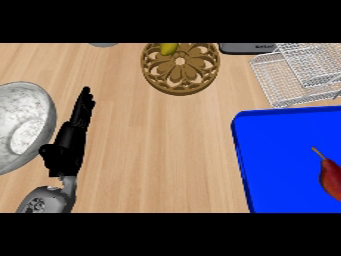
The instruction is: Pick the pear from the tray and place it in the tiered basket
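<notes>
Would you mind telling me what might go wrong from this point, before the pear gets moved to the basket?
The pear lies at the blue tray's far right, while the only hand in view, the left hand, rests open at the far left by the marbled bowl; reaching across looks awkward. The pear is tapered and on its side, so it may roll when gripped. The tiered basket is wire with a handle that could snag.

Pear: dark red, brownish stem. Tray: solid bright blue. Basket: white wire mesh. Bowl: white-grey marbled. Carved dish: tan wood, flower cutout pattern, something yellow-green in it, possibly fruit. Counter: light wood grain. Left hand: black, forearm grey.
</notes>
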Controlling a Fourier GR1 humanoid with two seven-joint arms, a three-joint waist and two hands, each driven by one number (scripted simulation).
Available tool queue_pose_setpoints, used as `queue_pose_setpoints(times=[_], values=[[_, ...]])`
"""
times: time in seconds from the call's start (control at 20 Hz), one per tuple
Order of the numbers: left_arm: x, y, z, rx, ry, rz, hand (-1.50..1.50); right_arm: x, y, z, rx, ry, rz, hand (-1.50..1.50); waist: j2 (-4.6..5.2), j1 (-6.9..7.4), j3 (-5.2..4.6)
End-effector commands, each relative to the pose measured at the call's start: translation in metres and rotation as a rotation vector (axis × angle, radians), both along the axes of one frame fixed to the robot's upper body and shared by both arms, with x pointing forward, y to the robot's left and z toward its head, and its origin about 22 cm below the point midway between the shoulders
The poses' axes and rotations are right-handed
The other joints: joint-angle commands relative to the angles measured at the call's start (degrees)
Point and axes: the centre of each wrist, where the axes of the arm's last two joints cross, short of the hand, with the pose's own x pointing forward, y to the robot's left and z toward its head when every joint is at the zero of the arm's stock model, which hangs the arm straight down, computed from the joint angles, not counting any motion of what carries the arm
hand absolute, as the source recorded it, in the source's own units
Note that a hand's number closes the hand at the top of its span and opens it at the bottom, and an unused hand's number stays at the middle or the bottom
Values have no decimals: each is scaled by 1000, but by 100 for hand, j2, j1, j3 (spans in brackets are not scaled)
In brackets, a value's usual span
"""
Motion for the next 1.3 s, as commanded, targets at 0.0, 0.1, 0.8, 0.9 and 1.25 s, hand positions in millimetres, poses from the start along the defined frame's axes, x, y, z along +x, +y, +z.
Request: queue_pose_setpoints(times=[0.0, 0.1, 0.8, 0.9, 1.25], values=[[0, -3, -3, -1, -4, 4, 0, -11, 17, 13, -226, -4, 130, -150, 6, 27, 0], [3, 4, 2, 18, 5, 3, 0, -15, 23, 10, -276, 12, 152, -150, 7, 26, 3], [6, -10, 0, 21, -11, -37, 0, -24, 69, -15, -484, 19, 188, -150, 11, 139, -20], [5, -17, 3, 15, -20, -21, 0, -25, 66, -15, -519, 43, 171, -150, 9, 137, -14], [0, -16, 3, -4, -13, -26, 0, -26, 71, -41, -601, 24, 132, -150, -3, 130, -9]])
